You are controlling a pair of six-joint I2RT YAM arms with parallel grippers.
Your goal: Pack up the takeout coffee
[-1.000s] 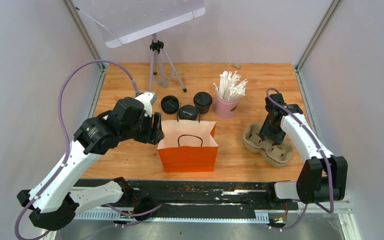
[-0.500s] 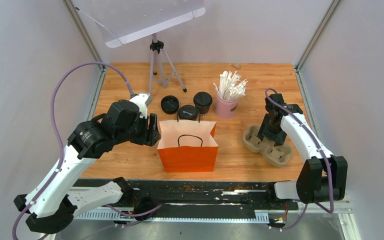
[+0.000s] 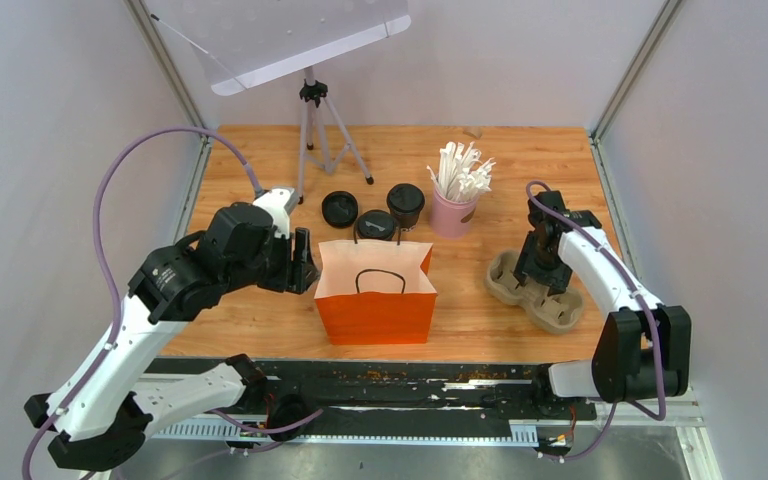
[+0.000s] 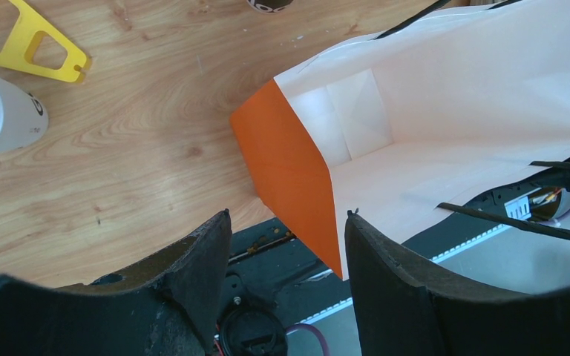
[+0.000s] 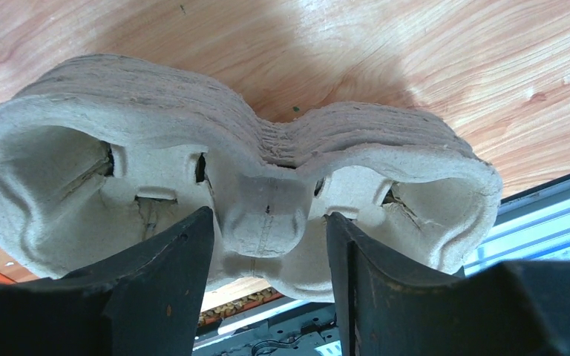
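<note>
Pulp tray (image 3: 565, 312), right of frame, sits between spread right fingers (image 5: 171, 267); an off-centre pinch could crumple it. Equally spread left fingers (image 4: 193, 252) might topple the bag (image 4: 289, 163).

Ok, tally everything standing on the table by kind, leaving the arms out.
Lidded coffee cups: 2
Loose black lid: 1
Orange paper bag: 1
Pink straw cup: 1
Pulp tray stack: 1
Tripod: 1
White cup: 1
Yellow frame: 1
Total: 9
</note>
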